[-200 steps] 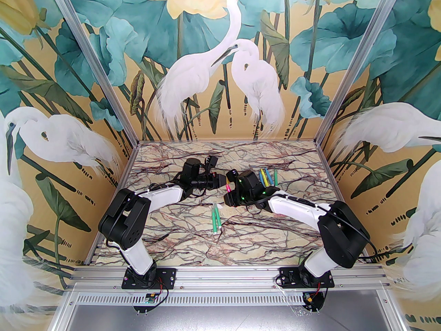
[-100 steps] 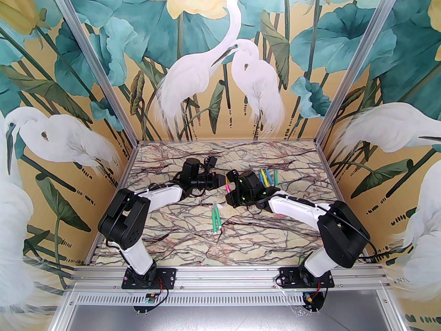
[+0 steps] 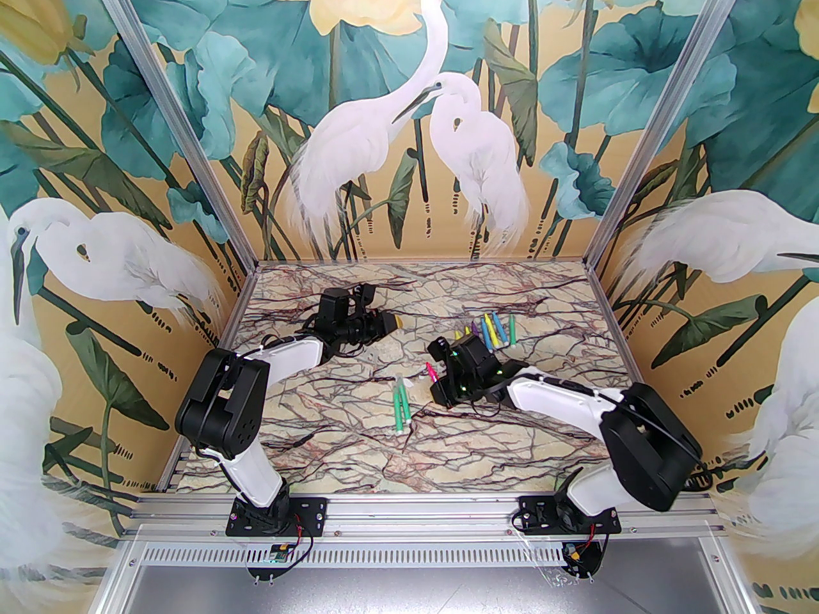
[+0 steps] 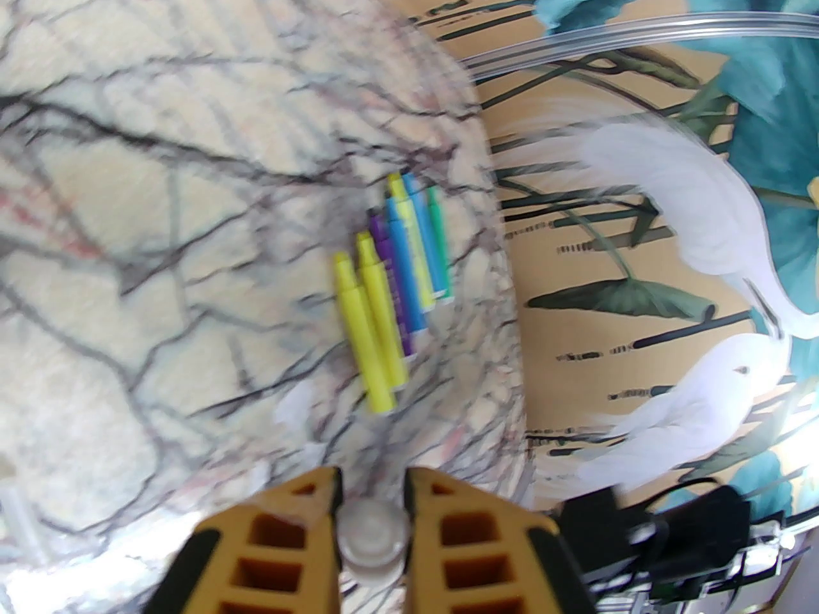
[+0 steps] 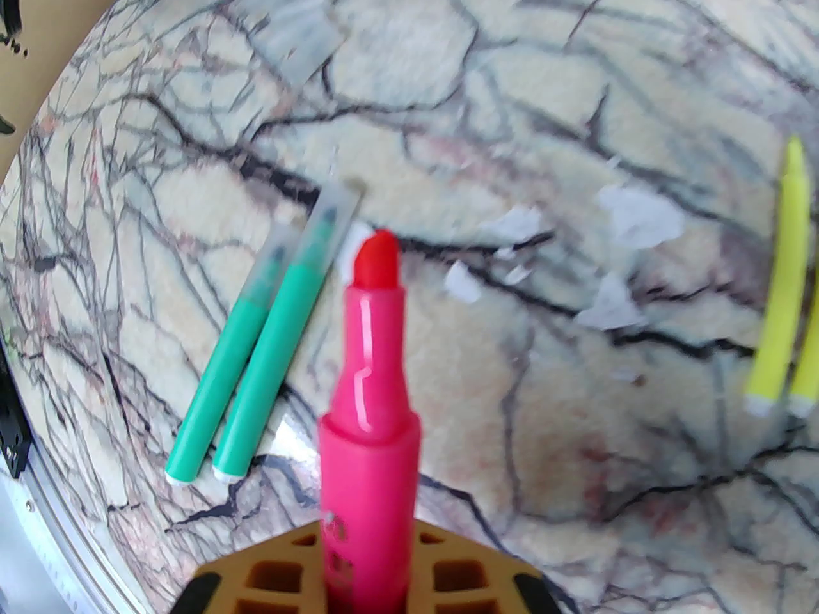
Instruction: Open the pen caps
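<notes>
My left gripper (image 4: 373,480) (image 3: 395,322) is shut on a clear pen cap (image 4: 373,538), held above the table at the back left. My right gripper (image 5: 370,535) (image 3: 436,378) is shut on a pink pen (image 5: 368,407) (image 3: 431,369) whose red tip is bare and points up and away. Two green pens (image 5: 256,355) (image 3: 400,405) lie side by side on the table just left of the right gripper, each with a clear cap (image 5: 333,215) on it. Loose clear caps (image 5: 291,36) lie farther off.
A row of several uncapped pens (image 3: 486,333) (image 4: 397,279), yellow, purple, blue and green, lies at the back right of the marble table (image 3: 358,458). Small white paper scraps (image 5: 633,221) dot the surface. Painted walls close in three sides.
The two grippers, joined at the pink pen a second ago, have pulled apart. The left one went left and back with the cap. The right one came nearer with the uncapped pink pen.
</notes>
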`<state>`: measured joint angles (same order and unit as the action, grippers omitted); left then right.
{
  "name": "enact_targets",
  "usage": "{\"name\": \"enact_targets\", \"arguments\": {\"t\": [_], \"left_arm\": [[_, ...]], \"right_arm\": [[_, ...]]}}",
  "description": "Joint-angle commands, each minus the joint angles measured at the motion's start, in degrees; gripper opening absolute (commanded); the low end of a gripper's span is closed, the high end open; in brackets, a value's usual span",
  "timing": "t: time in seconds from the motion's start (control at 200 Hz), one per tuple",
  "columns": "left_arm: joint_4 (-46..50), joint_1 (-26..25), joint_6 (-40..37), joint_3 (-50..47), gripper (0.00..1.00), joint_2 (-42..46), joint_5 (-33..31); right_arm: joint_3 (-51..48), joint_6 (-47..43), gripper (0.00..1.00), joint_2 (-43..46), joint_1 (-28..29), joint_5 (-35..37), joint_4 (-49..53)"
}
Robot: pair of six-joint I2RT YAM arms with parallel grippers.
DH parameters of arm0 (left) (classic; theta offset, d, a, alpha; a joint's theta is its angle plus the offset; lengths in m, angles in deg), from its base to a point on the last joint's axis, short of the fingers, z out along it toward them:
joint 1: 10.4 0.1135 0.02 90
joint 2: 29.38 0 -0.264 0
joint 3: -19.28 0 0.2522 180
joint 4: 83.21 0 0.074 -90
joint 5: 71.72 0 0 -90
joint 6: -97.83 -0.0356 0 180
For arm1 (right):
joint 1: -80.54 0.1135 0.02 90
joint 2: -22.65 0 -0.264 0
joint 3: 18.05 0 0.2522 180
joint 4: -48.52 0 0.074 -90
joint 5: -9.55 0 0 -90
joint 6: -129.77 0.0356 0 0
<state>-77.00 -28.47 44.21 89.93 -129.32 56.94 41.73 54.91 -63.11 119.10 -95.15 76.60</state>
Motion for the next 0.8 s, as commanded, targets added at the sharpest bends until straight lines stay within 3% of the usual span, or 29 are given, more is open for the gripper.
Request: {"name": "enact_targets", "arguments": {"t": [0.0, 0.135, 0.235, 0.42, 0.795], "left_arm": [[11.26, -0.17, -6.61, 3.0, 0.0, 0.81, -3.54], [28.37, -2.63, -14.84, 8.63, 0.0, -0.29, -14.44], [35.32, -3.58, -17.14, 11.86, 0.0, -1.71, -19.6], [41.47, -4.68, -18.53, 15.72, 0.0, -4.43, -26.63], [45.36, -6.54, -18.97, 19.04, 0.03, -9.66, -30.69]], "right_arm": [[1.83, 2.64, 0.0, -0.95, -2.41, 6.91, 0.35], [5.36, 4.54, 0.0, -4.87, -4.95, 11.5, 1.31], [8.38, 5.14, 0.0, -8.02, -5.68, 13.95, 1.59], [14.75, 6.04, 0.0, -15.44, -5.87, 20.72, 5.56], [19.13, 6.49, 0.06, -22.61, -5.83, 23.62, 6.92]]}}
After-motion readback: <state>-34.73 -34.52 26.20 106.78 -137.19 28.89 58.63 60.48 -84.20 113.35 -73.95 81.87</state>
